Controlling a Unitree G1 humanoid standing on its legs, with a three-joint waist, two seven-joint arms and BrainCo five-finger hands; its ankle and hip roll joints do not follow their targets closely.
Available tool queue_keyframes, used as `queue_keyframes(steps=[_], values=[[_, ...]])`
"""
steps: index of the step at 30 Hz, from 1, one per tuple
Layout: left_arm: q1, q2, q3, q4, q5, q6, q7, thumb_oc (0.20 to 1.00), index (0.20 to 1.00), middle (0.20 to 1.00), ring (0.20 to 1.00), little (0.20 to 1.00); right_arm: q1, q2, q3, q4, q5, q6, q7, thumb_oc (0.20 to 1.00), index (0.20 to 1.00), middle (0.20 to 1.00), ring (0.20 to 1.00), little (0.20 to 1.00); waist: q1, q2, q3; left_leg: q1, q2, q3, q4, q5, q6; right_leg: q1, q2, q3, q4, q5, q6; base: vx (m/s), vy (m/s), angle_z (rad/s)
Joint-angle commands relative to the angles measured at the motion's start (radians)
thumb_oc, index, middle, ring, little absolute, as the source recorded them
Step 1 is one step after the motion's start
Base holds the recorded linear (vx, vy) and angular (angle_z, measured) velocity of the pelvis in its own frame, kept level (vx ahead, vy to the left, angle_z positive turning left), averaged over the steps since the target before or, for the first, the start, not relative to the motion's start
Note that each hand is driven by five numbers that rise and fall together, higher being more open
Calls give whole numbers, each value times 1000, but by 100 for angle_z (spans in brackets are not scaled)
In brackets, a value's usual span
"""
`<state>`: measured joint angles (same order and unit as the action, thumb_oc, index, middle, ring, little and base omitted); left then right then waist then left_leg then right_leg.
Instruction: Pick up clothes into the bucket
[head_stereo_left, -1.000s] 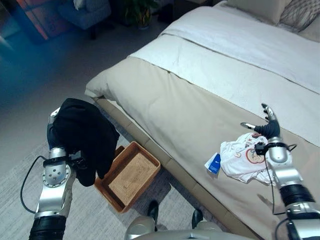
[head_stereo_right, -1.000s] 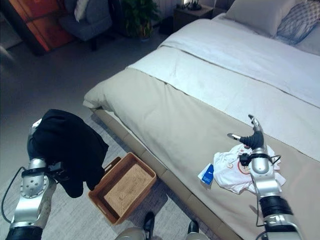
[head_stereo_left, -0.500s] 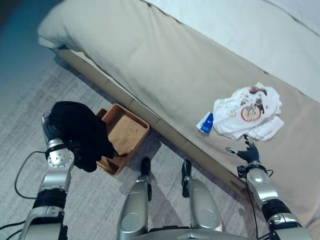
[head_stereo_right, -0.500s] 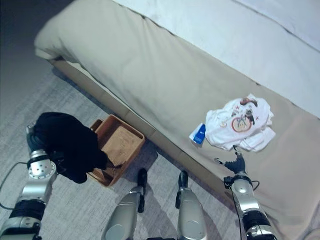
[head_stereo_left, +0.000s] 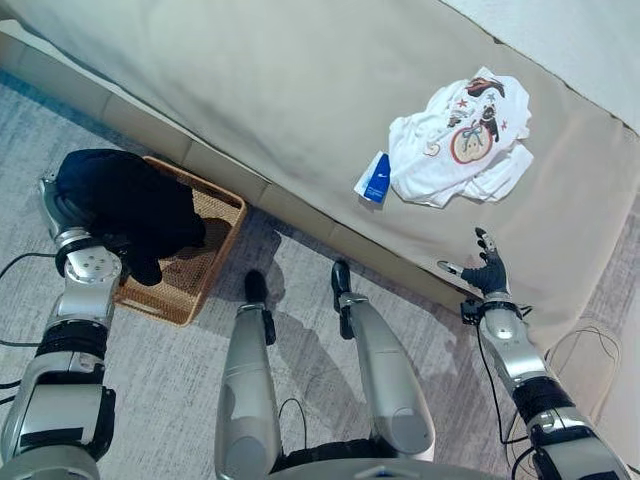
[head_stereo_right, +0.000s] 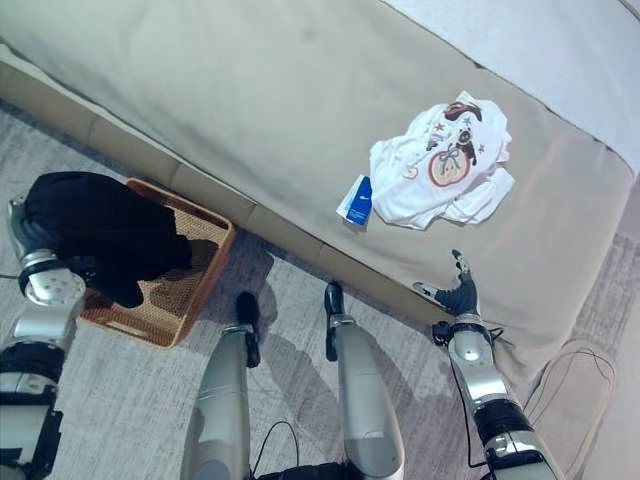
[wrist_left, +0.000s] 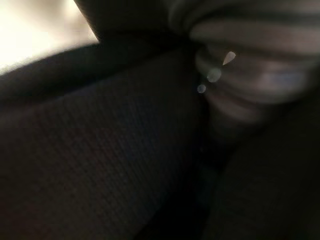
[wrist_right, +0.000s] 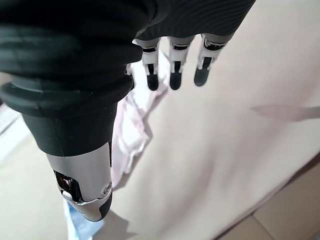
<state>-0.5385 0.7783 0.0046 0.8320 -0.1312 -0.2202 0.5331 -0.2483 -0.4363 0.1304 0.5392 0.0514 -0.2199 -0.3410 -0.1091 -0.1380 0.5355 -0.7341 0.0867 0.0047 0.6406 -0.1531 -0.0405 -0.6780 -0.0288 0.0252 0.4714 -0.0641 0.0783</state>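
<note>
1. Because the black garment (head_stereo_left: 125, 205) drapes over our left hand (head_stereo_left: 62, 205), we cannot tell how its fingers sit.
2. It hangs into the wicker basket (head_stereo_left: 190, 290).
3. Our right hand (head_stereo_left: 484, 272) hovers, fingers (wrist_right: 173, 70) straight, near the white shirt (head_stereo_left: 455, 135) on the bed (head_stereo_left: 250, 80).

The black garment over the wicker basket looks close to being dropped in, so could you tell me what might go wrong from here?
1. The black garment is draped over the left hand, so it may snag there when let go.
2. It hangs over the brown wicker basket near one rim, so part could spill onto the grey carpet.
3. The open right hand is clear of the white printed T-shirt on the beige bed.
</note>
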Motion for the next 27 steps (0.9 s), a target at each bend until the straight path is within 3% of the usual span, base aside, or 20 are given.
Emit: queue_keyframes(steps=[1,2,6,15,22,27], values=[[-40,77,32,70,-10,30,15,1000,1000,1000,1000,1000,-30,-53,-1,-83,-3,-40,-57,1000,1000,1000,1000,1000,12,-35,-16,20,-21,15,82,-87,60,36,-18,19,-64,43,51,-6,47,-33],[-44,63,47,38,-32,60,26,1000,1000,1000,1000,1000,-40,-62,-38,-155,-31,-32,-101,1000,1000,1000,1000,1000,10,-38,-16,15,-15,27,85,-95,65,30,-9,30,-72,45,52,3,29,-36],[-69,59,74,142,-77,84,-8,1000,1000,1000,1000,1000,-90,-101,-101,-223,-64,-33,-169,1000,1000,1000,1000,1000,10,-39,-16,19,-12,35,73,-98,67,30,-3,39,-95,49,53,8,7,-18],[-2,18,129,184,-84,126,-32,1000,1000,1000,1000,1000,-174,-218,-183,-269,-78,-21,-215,1000,1000,1000,1000,1000,25,-23,-16,26,-27,29,35,-83,64,33,-8,30,-127,57,50,4,-10,-2],[114,-57,144,173,-70,134,-49,1000,1000,1000,1000,1000,-317,-353,-193,-180,-104,25,-256,1000,1000,1000,1000,1000,53,23,-16,48,-59,7,-46,-41,50,42,-38,-2,-133,56,46,8,-49,13],[257,-180,24,-59,-13,49,-83,1000,1000,1000,1000,1000,-426,-450,-133,9,-66,62,-218,1000,1000,1000,1000,1000,97,84,-16,80,-104,-35,-172,34,24,42,-82,-55,-111,32,34,2,-107,35]])
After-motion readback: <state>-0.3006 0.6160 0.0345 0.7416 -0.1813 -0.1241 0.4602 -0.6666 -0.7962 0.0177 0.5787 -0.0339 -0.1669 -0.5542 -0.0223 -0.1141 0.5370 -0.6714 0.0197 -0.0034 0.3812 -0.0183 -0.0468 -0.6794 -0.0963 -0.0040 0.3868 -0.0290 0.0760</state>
